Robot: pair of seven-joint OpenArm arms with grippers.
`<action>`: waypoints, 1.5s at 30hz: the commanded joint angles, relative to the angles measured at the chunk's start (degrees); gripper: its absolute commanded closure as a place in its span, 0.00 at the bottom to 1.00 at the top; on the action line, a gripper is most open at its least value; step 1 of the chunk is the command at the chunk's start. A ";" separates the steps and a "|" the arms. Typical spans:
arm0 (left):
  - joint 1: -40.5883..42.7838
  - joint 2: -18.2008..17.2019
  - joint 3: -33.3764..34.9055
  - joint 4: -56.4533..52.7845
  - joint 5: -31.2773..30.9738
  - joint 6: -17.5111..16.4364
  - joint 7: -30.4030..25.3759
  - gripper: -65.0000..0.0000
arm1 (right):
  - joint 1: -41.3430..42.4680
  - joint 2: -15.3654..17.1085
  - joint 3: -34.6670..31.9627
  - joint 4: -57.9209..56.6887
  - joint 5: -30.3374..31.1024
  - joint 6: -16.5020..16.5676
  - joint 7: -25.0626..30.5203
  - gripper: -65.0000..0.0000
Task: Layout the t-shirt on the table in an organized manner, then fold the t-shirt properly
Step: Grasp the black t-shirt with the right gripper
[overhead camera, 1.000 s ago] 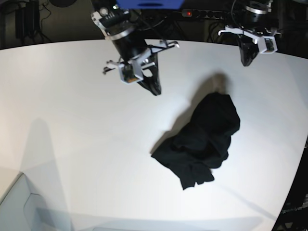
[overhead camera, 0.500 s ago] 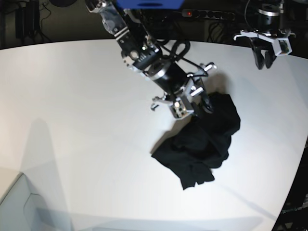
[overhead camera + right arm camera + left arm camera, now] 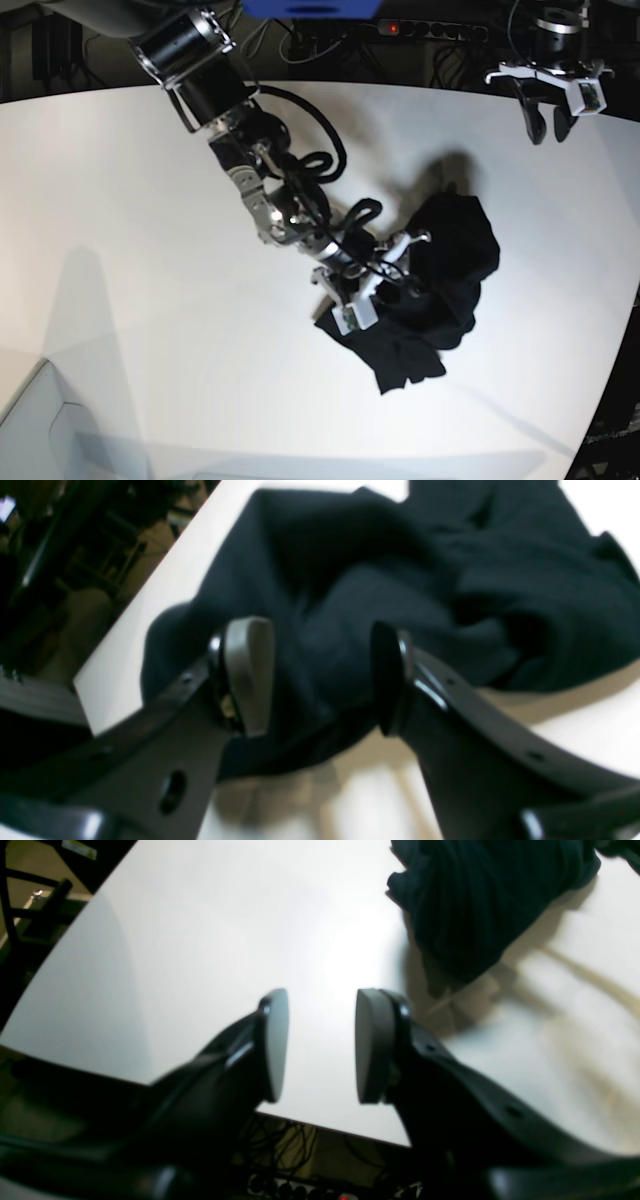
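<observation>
The black t-shirt [image 3: 430,290] lay crumpled on the white tabletop [image 3: 150,250] toward its right side, the right pincer [image 3: 320,675] hovering over its folds with jaws spread, seemingly to take a grip, while the left pincer [image 3: 320,1045] hung parted and empty over bare tabletop.

Plain black t-shirt [image 3: 450,265]; white table [image 3: 150,220]; black fingers [image 3: 372,1045]
</observation>
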State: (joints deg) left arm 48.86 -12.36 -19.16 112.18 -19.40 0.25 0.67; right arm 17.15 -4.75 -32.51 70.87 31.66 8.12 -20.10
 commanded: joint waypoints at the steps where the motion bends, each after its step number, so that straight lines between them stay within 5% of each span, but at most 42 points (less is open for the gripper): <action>1: 0.50 -0.34 -0.31 1.01 -0.16 0.32 -1.50 0.66 | 1.71 -0.74 0.03 0.38 1.26 0.80 1.50 0.51; 32: -3.81 -0.34 -0.40 1.01 -0.16 0.32 4.21 0.66 | 2.33 -4.25 -0.41 -6.92 1.09 0.80 1.50 0.45; 35: -3.81 -0.34 -0.40 1.01 -0.16 0.32 4.21 0.66 | 2.24 -4.25 -0.41 -6.48 1.18 0.89 1.50 0.60; 39: -3.63 -0.34 -0.40 1.01 -0.16 0.23 4.21 0.66 | 1.53 -4.25 -0.15 -2.52 1.26 0.98 1.50 1.00; 45: -3.45 -0.34 -0.40 1.01 -0.16 0.06 4.04 0.66 | -0.75 0.14 0.03 14.18 1.26 0.98 1.33 1.00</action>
State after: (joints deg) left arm 44.93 -12.34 -19.20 112.18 -19.44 0.25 6.28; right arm 15.03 -3.95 -32.62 83.88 32.08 8.08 -20.49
